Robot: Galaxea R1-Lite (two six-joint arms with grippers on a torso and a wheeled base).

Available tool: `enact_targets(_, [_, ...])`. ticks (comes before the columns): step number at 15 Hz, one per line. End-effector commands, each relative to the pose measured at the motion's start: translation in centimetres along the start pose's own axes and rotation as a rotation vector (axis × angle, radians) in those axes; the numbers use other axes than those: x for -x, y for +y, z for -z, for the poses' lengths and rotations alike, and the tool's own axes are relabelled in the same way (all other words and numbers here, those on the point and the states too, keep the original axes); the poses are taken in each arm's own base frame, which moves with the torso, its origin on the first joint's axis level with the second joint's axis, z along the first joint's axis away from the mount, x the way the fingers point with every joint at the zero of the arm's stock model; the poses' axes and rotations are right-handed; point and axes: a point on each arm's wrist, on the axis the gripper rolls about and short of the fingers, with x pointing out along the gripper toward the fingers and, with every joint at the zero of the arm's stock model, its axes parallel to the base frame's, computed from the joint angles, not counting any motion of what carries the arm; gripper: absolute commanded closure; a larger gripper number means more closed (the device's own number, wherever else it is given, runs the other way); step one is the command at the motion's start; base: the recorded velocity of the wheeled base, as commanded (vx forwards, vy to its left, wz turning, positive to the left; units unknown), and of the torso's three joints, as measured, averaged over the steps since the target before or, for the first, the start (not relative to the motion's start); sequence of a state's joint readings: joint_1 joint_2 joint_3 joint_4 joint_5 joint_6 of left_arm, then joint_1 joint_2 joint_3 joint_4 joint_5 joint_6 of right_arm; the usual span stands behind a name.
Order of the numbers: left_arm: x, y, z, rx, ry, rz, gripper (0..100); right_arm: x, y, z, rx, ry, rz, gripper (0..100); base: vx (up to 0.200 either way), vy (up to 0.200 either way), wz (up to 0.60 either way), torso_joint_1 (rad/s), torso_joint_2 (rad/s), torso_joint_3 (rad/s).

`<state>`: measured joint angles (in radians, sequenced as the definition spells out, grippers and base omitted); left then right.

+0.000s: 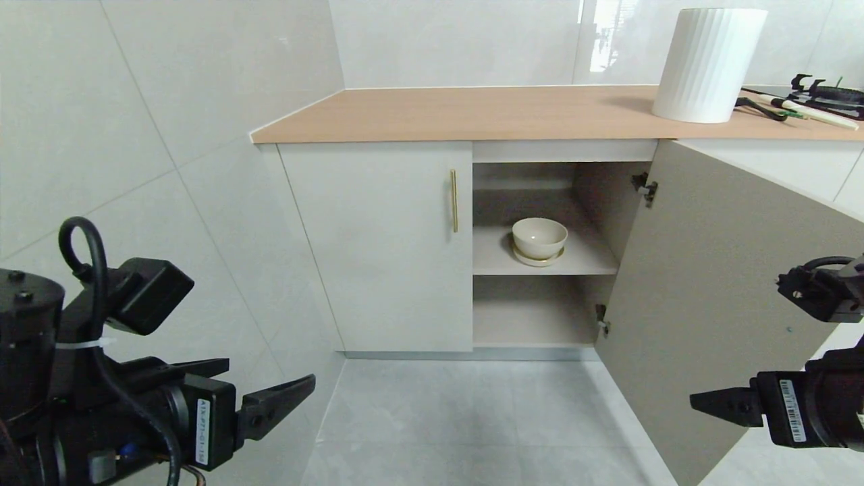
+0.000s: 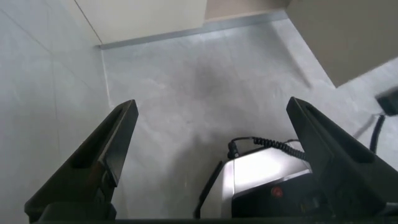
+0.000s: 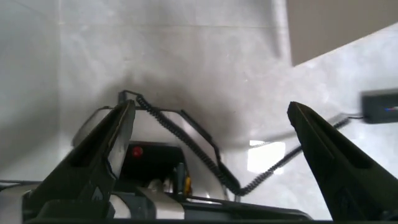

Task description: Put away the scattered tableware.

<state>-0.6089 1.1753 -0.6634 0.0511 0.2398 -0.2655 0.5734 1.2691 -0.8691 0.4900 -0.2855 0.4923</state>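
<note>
Left tool: at 8 o'clock, low over the floor, jaws spread wide, holding nothing.
Right tool: at 4 o'clock, near the open door, jaws spread wide, empty.
Door: swung far out toward 4 o'clock, hinged on the cabinet's right side, inner face showing.
Bowl: near 12 o'clock, upright on a plate on the middle shelf, set back from the front edge.
Desk: a ribbed white pot at 1 o'clock; the long thin things beside it are too small to name.
Step, as judged: the bowl and plate look stowed, so shutting the door is probably next.
How: use the right tool, the nearer one. Bring it round to the door's outer face near the free edge and push with the flat of a finger in an arc toward 11 o'clock, slowing before it meets the frame.
Watch: keep the left tool out of the closing gap, and don't slam the door, because the bowl only rests loosely on the plate.
</note>
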Motion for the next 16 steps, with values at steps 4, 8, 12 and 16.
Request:
enact_targets(4, [-0.1,0.0,0.0,-0.001,0.003,0.000,0,-0.2,-1.1,0.2,0.030,0.051,0.066,0,0.000,-0.200,0.00,0.004,0.00,0.000])
enact_targets(8, [-0.1,0.0,0.0,-0.001,0.003,0.000,0,0.0,-1.8,-0.3,0.010,0.079,0.113,0,0.000,-0.200,0.00,0.005,0.00,0.002])
enact_targets(12, [-0.1,0.0,0.1,0.000,0.004,-0.001,0,-0.2,-3.9,-1.6,-0.054,0.062,0.199,0,0.000,-0.150,0.00,0.003,0.00,0.001])
enact_targets(16, [-0.1,0.0,0.2,-0.002,0.006,0.000,0,-0.8,-6.5,-3.4,-0.162,0.013,0.299,0,0.000,0.000,0.00,0.000,0.00,0.000])
